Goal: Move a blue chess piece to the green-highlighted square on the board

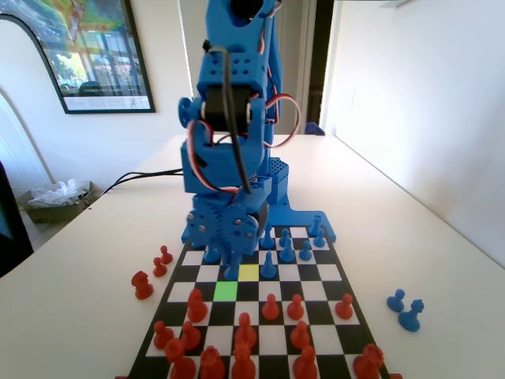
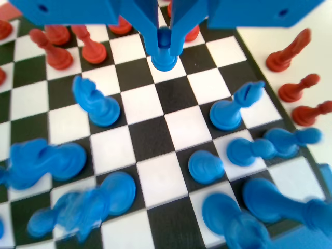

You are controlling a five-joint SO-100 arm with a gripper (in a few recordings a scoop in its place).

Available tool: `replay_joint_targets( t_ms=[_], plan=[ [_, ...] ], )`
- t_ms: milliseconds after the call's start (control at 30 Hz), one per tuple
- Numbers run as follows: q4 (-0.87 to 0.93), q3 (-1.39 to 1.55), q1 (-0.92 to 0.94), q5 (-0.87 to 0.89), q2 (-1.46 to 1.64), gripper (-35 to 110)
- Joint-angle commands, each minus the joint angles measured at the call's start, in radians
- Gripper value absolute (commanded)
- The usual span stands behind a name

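— Where was the blue chess piece (image 2: 165,54) seen?
— It was held upright between the closed jaws of the gripper (image 2: 165,39), its base at the far edge of the green-highlighted square (image 1: 225,290).

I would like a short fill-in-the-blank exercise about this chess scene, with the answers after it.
The gripper holds a ___ pawn.
Diagonally beside the green square lies a ___ square.
Right of the board in the fixed view stand ___ blue pieces.
Answers: blue; yellow; two.
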Motion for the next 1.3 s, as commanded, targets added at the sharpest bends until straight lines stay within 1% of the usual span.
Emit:
replay_joint_targets(
  t_ms=[0, 567, 667, 800, 933, 1100, 1267],
  plan=[
    [0.023, -0.098, 0.015, 0.000, -0.008, 1],
    [0.000, -0.112, 0.012, -0.009, -0.048, 2],
    [-0.011, -0.107, 0.015, -0.009, -0.049, 4],
    [-0.012, -0.114, 0.021, -0.008, -0.051, 12],
    [-0.012, -0.115, 0.021, -0.008, -0.049, 16],
    [-0.009, -0.115, 0.021, -0.006, -0.040, 18],
    [0.015, -0.104, 0.008, 0.008, -0.006, 15]
  ],
)
